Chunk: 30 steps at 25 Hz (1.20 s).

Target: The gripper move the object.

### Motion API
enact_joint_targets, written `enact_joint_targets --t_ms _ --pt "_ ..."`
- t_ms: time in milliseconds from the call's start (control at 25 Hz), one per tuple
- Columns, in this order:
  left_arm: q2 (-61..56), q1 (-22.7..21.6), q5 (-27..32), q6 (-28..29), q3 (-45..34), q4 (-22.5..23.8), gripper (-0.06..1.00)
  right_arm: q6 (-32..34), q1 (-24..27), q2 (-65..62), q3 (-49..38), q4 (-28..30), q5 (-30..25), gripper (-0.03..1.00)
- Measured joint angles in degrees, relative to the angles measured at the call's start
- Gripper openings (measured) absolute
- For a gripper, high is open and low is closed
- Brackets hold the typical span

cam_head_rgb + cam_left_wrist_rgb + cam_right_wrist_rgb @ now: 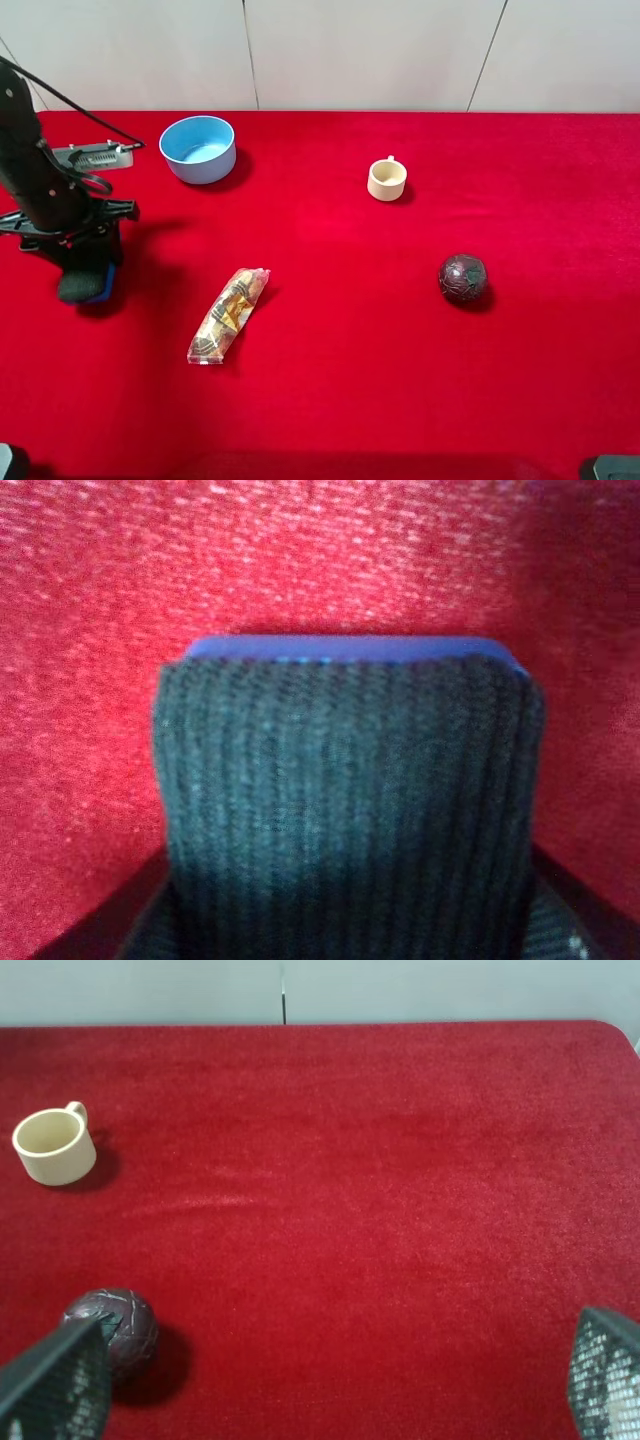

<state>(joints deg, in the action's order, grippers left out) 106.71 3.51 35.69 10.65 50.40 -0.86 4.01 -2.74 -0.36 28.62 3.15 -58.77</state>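
Note:
The sponge [84, 286], dark rough face with a blue underlayer, hangs on end at the far left of the red table. My left gripper [90, 268] is shut on it from above. In the left wrist view the sponge [345, 800] fills most of the picture, its blue edge toward the cloth, with a black finger [95, 932] at each lower corner. I cannot tell whether the sponge touches the cloth. My right gripper [330, 1395] is open and empty, its mesh fingertips [55, 1385] wide apart above the table's right side.
A clear-wrapped snack packet [229, 314] lies right of the sponge. A blue bowl [198, 148] stands at the back left, a cream cup [387, 180] at the back centre, and a dark ball [462, 277] to the right. The ball [112, 1328] and cup [54, 1146] show in the right wrist view.

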Motion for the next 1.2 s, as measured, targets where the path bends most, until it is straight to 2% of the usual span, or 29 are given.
enact_joint_targets --t_ms 560,800,1200 --pt "-8.2 0.0 7.4 0.0 1.0 -1.4 0.56 0.0 0.0 0.0 0.0 0.0 0.0 0.69" --pt "-9.4 0.1 13.7 0.0 4.5 -2.7 0.56 0.0 0.0 0.0 0.0 0.0 0.0 0.69" --pt "-9.5 6.7 19.3 0.3 11.5 -2.8 0.56 0.0 0.0 0.0 0.0 0.0 0.0 0.69"
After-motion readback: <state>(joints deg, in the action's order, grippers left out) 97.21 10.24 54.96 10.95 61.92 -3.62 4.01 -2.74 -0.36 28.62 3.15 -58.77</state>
